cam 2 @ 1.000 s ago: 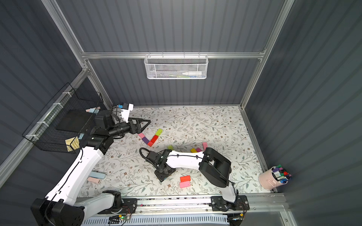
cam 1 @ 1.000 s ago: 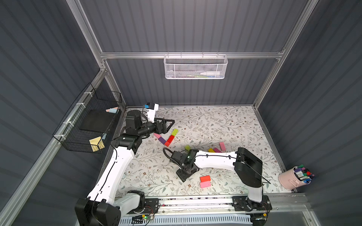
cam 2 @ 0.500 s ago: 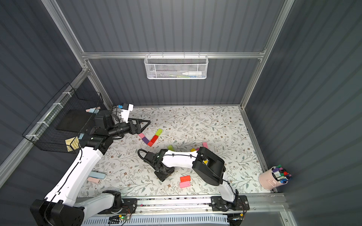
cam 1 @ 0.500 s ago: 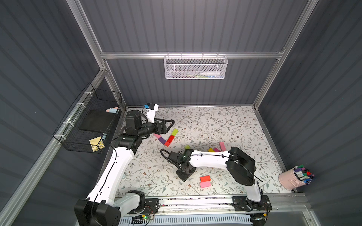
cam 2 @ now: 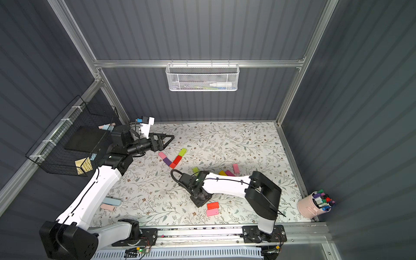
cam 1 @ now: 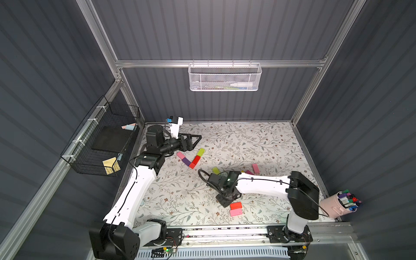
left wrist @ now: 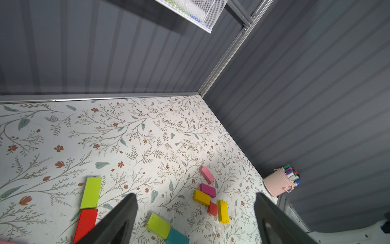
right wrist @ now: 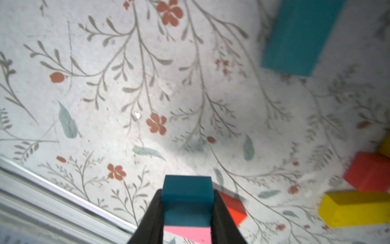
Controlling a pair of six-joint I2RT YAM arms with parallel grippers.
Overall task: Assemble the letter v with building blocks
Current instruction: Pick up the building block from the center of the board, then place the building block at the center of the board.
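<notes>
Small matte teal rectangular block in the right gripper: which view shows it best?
Right wrist view: the teal block sits clamped, close up. In both top views the right gripper hides it; the left wrist view misses it.

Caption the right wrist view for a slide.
Right claw gripping a teal block; red block and pink block close by on the floral mat.

Dark grey ribbed walls (cam 1: pixel 225 33) enclose me. A floral mat (cam 1: pixel 247 144) covers the floor, and a white mesh basket (cam 1: pixel 225 77) hangs on the back wall.
</notes>
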